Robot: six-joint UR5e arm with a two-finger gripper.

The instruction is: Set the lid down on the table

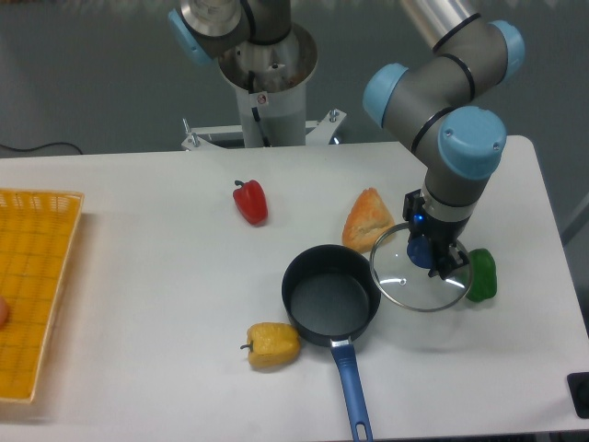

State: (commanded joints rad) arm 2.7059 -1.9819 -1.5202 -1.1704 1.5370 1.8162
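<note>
1. The lid is a round disc of clear glass with a thin metal rim and a blue knob at its centre. It is right of the pot, its left edge appearing just beside or touching the pot's rim; it hangs well above the tabletop.
2. The pincer comes straight down onto the lid's centre, its dark fingers closed around the blue knob.
3. The pot is dark, round and shallow, open on top, with a long blue handle pointing toward the near edge.
4. A green pepper, glossy and lumpy, lies just right of the lid, partly seen through the glass edge.
5. A wedge-shaped orange piece of bread lies just behind the lid and pot.
6. A yellow pepper lies near the pot's left front side.
7. A red pepper, smooth and shiny with a dark stem, stands well apart to the left rear.
8. A yellow-orange mesh tray sits at the far left edge of the white, smooth tabletop with rounded corners.
</note>
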